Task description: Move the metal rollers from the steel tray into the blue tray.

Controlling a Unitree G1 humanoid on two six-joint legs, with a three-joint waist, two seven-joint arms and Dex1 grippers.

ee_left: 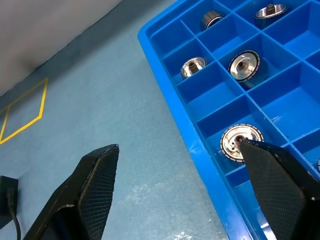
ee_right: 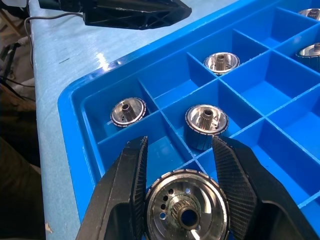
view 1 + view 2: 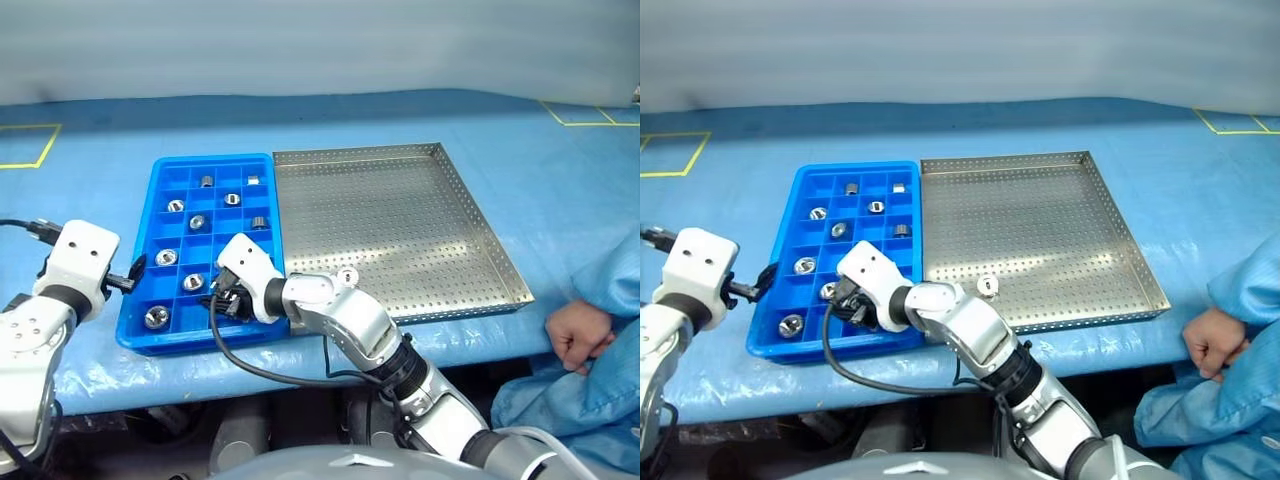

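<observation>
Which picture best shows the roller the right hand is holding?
The right wrist view: the roller sits large between the hand's fingers, over the blue tray. In both eye views the hand mostly hides it.

Bright even overhead light, glare on steel tray (image 3: 440, 250), soft shadows
</observation>
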